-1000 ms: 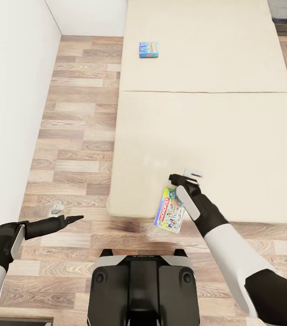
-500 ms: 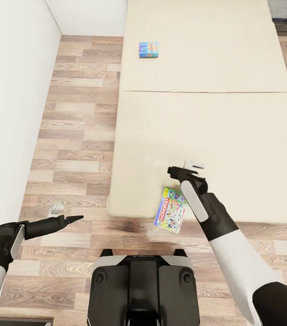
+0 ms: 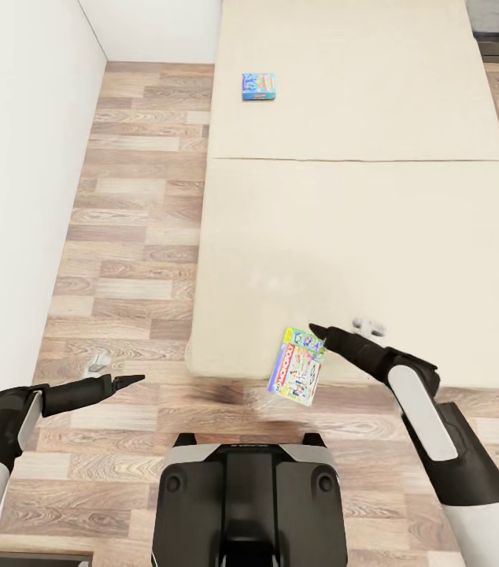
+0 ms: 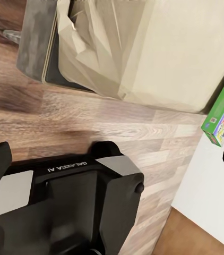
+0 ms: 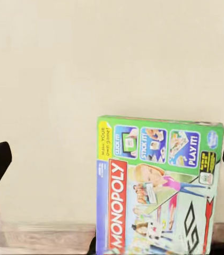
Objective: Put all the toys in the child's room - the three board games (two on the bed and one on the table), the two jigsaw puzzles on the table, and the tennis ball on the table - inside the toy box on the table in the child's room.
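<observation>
Pale-green Monopoly board game (image 3: 295,367) flat, overhanging the beige bed's (image 3: 360,213) near edge, small blue board game (image 3: 258,86) flat near the bed's far left edge

The head view looks steeply down over the bed (image 3: 360,197); both wrist views share its Monopoly box (image 5: 157,186).

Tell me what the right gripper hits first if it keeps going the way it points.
Probably the large board game at the bed's near edge: the right gripper, open, points at its top end, though height above it is unclear.
</observation>
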Controlling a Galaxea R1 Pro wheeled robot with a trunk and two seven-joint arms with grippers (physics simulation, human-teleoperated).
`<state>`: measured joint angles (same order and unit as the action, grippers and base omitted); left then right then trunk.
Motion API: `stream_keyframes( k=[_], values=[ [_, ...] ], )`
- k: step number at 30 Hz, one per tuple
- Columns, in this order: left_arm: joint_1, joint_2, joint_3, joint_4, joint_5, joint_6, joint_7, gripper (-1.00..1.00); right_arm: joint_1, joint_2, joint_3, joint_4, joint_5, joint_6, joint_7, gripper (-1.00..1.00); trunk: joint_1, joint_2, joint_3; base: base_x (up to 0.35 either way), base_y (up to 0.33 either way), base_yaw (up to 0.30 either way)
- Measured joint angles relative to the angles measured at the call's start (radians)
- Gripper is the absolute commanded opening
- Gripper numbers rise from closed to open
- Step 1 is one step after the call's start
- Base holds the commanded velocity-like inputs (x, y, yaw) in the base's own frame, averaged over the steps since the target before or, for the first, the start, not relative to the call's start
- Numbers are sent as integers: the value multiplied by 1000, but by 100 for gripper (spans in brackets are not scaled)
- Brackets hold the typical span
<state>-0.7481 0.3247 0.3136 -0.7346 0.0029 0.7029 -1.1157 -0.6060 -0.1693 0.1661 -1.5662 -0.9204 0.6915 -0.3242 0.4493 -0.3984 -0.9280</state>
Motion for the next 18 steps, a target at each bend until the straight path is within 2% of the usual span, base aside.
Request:
stream_keyframes(
  k=[1,3,4,5,6,10,11,15,18],
  values=[
    [0,0,0,0,0,0,0,100,39,-19,-18,-7,-26,-2,77,100,0,0,0,0,0,0],
    [0,0,-1,0,0,0,0,100,84,-36,-37,-12,-43,-4,164,100,0,0,0,0,0,0],
    [0,0,-1,0,0,0,-1,100,132,-48,-58,-14,-56,-7,252,100,0,0,0,0,0,0],
    [0,-1,-1,0,0,0,-1,100,158,-52,-72,-16,-66,-10,296,100,0,0,0,0,0,0],
    [0,-1,-1,0,0,0,0,100,203,-57,-102,-17,-77,-19,384,100,0,0,0,0,0,0],
    [0,-2,-2,0,1,-1,0,100,272,-60,-170,-19,-81,-42,572,100,0,0,0,0,0,0],
    [0,-2,-2,0,1,-2,0,100,290,-61,-194,-19,-80,-52,655,100,0,0,0,0,0,0],
    [0,-2,-2,0,1,-2,-1,100,312,-62,-231,-17,-74,-64,802,100,0,0,0,0,0,0],
    [0,-1,-3,0,1,-2,-1,100,317,-66,-242,-9,-72,-66,841,100,0,0,1,0,0,0]
  ],
)
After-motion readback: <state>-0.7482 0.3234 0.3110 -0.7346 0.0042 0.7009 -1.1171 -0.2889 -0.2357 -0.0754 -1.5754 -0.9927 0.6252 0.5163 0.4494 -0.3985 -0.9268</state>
